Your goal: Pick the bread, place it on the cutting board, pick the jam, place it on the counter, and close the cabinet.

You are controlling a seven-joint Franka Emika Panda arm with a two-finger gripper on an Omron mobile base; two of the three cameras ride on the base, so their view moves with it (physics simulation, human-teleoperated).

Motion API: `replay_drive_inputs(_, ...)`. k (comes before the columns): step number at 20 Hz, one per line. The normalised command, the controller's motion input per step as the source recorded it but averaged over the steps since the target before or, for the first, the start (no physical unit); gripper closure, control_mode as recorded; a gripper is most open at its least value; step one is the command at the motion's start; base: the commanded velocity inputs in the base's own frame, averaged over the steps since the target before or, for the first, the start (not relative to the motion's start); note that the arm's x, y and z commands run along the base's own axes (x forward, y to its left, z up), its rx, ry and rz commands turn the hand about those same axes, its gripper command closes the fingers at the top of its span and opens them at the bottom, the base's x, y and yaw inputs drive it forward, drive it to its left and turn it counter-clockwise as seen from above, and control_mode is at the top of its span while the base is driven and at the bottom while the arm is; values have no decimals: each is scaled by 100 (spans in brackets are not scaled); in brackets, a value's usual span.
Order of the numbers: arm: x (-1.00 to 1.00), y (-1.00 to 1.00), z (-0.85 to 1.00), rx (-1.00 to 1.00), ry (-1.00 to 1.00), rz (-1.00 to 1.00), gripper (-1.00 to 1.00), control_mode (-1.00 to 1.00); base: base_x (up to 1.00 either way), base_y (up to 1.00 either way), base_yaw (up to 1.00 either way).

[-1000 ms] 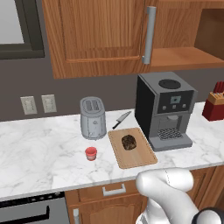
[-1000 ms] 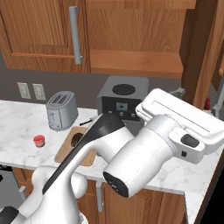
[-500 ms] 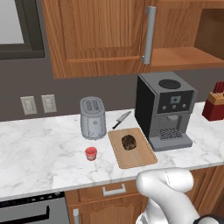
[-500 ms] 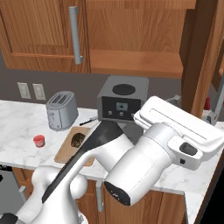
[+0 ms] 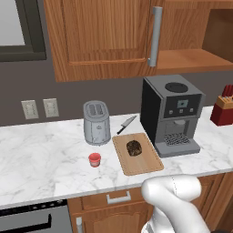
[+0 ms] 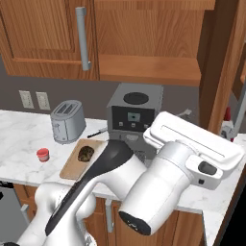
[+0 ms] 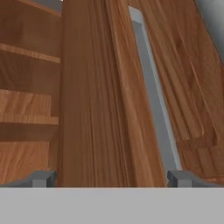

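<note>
Bread: dark brown lump, lay on cutting board. Board: light-tan, flat on marble tabletop. Jam: small red jar, upright on tabletop, left of board. Cabinet: reddish-brown, right door stood open, shelf exposed

Tool fingers spread wide apart, arm raised high.

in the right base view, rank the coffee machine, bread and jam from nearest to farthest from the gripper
The gripper is at the far right, at the open cabinet door.
1. coffee machine: centre, just left of the hand.
2. bread: further left, on the cutting board.
3. jam: far left, on the counter.
</note>
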Motion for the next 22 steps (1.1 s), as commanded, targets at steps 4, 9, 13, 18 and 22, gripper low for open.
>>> replay_drive_inputs(4, 19, 28, -18, 0, 0, 8, -100, -100, 0, 0, 0)
replay_drive_inputs(9, 26, 38, -16, 0, 0, 6, -100, -100, 0, 0, 0)
replay_drive_inputs(13, 33, 43, -14, 0, -1, 7, -100, -100, 0, 0, 0)
replay_drive_inputs(18, 33, 43, -12, 0, -2, 7, -100, -100, 0, 0, 0)
replay_drive_inputs(22, 35, 41, -14, 0, -2, 7, -100, -100, 0, 0, 0)
